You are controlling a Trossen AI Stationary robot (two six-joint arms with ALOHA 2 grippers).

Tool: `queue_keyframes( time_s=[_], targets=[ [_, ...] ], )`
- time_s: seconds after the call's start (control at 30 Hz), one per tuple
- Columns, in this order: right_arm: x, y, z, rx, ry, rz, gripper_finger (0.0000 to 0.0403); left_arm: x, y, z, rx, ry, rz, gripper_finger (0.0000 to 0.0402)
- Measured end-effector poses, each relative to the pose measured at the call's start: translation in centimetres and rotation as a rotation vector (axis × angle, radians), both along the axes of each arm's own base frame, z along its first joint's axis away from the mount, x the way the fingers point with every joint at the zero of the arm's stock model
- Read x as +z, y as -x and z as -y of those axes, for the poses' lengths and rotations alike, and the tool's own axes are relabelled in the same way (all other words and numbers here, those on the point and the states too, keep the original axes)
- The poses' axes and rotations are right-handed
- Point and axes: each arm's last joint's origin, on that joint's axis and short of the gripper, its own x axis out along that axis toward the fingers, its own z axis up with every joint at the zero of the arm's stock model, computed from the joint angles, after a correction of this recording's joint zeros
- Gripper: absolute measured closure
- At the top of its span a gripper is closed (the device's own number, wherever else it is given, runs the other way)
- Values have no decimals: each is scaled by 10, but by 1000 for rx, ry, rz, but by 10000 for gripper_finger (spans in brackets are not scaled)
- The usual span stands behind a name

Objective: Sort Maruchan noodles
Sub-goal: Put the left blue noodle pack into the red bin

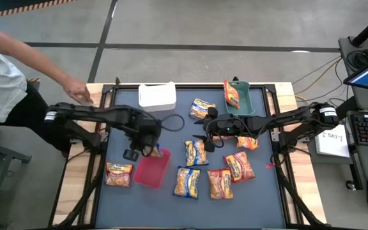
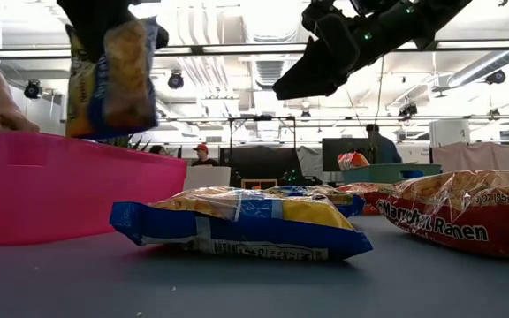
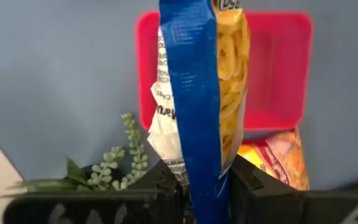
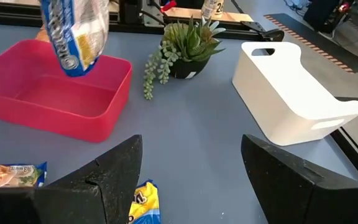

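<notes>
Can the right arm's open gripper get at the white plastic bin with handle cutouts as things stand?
Probably yes. The right gripper is open, and bare dark mat lies between it and the white plastic bin; the small green plant stands off to one side.

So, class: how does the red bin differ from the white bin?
The red bin sits upright and open-topped; the white bin does too. A blue-trimmed noodle packet, clamped in the left hand, hangs above the red bin; nothing hangs over the white bin. Both are empty plastic containers.
</notes>
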Motion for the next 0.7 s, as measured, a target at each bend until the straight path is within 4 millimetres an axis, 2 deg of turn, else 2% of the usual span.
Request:
queue_keyframes(
  time_s=[0.27,0.7],
  targets=[
    [-1,0,0,0,0,-8,142,-14,-18,1,-65,-13,-34,357],
    [-1,0,0,0,0,-8,146,-23,-25,1,-72,-17,-22,357]
  ],
)
